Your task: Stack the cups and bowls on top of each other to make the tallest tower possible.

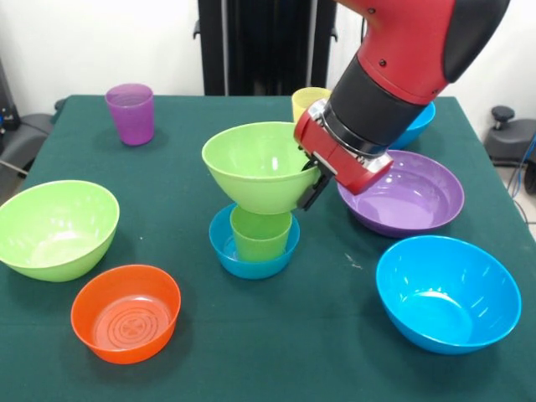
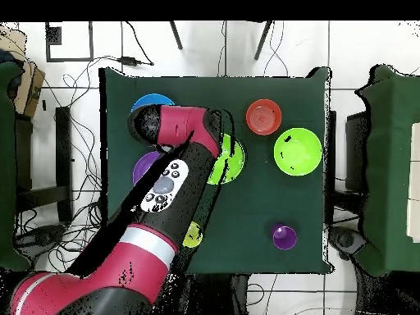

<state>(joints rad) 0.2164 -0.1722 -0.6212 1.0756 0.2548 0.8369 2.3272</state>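
I see the gripper [image 1: 311, 186] clamped on the right rim of a lime green bowl [image 1: 261, 166], one black finger outside the wall. That bowl is held upright just above the green cup [image 1: 260, 234], which stands mouth-up in the small blue bowl [image 1: 254, 244] near the middle of the worktop [image 1: 276, 352]. So the tower has two pieces so far.

The purple cup [image 1: 131, 112] stands alone near the far left corner. The yellow cup [image 1: 305, 100] is by the far edge, partly behind the arm. The wide purple bowl [image 1: 406, 197] lies just right of the gripper; a blue bowl [image 1: 444, 291] sits near the front right corner, and another blue bowl [image 1: 416, 124] shows behind the arm. The second lime green bowl [image 1: 55, 228] is at the left edge, the orange bowl [image 1: 126, 311] in front of it.
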